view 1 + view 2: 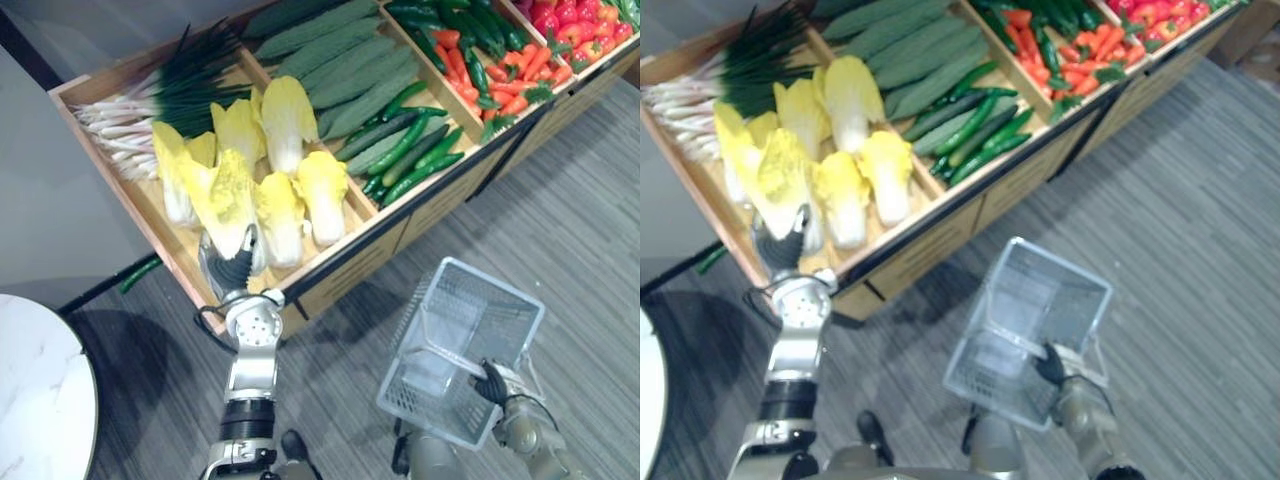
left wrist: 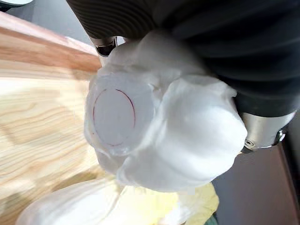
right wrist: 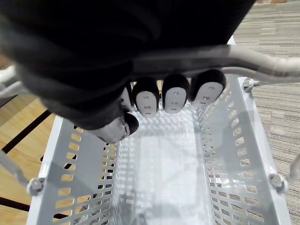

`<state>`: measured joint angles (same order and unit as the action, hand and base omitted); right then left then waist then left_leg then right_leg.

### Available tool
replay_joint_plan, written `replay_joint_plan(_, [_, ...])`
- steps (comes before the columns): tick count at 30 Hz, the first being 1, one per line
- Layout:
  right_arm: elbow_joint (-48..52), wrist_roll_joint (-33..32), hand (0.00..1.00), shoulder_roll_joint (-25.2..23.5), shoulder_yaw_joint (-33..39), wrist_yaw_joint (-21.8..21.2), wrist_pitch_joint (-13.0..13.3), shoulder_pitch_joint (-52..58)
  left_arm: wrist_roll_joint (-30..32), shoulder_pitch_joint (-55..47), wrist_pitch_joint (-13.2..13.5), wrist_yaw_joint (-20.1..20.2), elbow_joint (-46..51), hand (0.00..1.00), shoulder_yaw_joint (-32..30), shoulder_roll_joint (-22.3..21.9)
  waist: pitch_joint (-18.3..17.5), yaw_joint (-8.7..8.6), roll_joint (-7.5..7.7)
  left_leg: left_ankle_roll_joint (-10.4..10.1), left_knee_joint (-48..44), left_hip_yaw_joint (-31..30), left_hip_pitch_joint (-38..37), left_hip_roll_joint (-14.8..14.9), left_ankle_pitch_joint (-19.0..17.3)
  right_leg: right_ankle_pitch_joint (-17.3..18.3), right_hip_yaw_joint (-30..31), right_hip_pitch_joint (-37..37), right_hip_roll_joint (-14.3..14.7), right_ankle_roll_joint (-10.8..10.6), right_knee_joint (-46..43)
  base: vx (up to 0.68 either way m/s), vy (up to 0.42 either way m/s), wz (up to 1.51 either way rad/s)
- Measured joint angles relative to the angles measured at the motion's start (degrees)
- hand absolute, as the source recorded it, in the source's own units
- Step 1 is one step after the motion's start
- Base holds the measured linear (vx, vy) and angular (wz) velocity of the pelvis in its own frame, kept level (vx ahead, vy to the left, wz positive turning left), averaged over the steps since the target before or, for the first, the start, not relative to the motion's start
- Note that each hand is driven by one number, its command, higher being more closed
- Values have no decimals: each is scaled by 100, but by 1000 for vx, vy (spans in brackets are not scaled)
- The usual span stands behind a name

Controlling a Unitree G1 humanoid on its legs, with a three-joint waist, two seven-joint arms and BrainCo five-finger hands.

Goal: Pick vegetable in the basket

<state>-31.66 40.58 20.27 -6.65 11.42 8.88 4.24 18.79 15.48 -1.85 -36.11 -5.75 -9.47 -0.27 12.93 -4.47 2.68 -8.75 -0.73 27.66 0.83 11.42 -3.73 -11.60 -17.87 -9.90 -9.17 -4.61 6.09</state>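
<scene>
Left side: left hand (image 1: pixel 235 268) is at the front-left corner of the wooden display stand (image 1: pixel 340 268), in the compartment holding the napa cabbages. Its fingers are wrapped round the white base of one napa cabbage (image 1: pixel 226 195). In the left wrist view the cut stem end (image 2: pixel 114 117) sits hard against the palm, with the dark cover on two sides of it. The cabbage is inside the stand, leaves touching the neighbouring cabbages (image 1: pixel 285 118). Can't tell if it's clear of the wood yet. Scallions (image 1: pixel 150 100) lie along the back-left edge of that compartment. To the right come long ridged green gourds (image 1: pixel 350 70) and cucumbers (image 1: pixel 410 150), then carrots (image 1: pixel 512 78) and red peppers (image 1: pixel 580 20) toward the far right end. Right side: right hand (image 1: pixel 492 383) carries the grey plastic basket (image 1: pixel 500 310) over the floor, in front of the stand and well apart from the cabbage. Its fingers (image 3: pixel 173 96) are curled over the handle (image 3: pixel 262 63) with the thumb tucked under. The basket bottom is bare in the right wrist view, nothing loaded. Status as I read it: grasp looks made, but lift, carry across and drop into the basket are all outstanding, so roughly a third done. Main risks: the cabbage is bulky next to the basket mouth, and the leafy end may drag its neighbours on the way out.
</scene>
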Motion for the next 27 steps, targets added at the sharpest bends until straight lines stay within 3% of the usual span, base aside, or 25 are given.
replay_joint_plan(5, [0,0,100,44,220,-17,34,-30,285,-254,78,39,814,100,112,60,-37,8,-64,0,-4,0,0,-4,0,0,14,0,-2,0,0,0,0,0])
replay_joint_plan(8, [-1,-12,100,414,283,-193,29,-212,284,-504,249,266,1217,100,452,275,-87,18,-152,0,-4,2,-7,-11,0,0,24,6,-7,0,-1,0,0,0])
replay_joint_plan(12, [3,-125,100,1069,299,-430,7,-628,284,-866,649,796,1710,100,1120,796,-163,20,-282,-2,-3,106,-86,-16,-2,-1,157,8,6,0,-5,-4,-8,-11])
replay_joint_plan(19, [166,-579,100,1833,20,-839,2,-1219,104,-1171,1161,1767,1863,100,1971,1215,-308,-6,-518,-55,-14,754,-506,-12,-181,-4,808,-8,135,-5,-21,-19,-19,-45])
replay_joint_plan(27, [191,-741,100,2033,-529,-1115,-22,-2034,-506,-1169,1426,2355,2083,100,2420,1484,-350,-30,-580,-145,54,1533,-948,-61,-304,-121,1571,-109,346,-25,-14,-16,-11,-53])
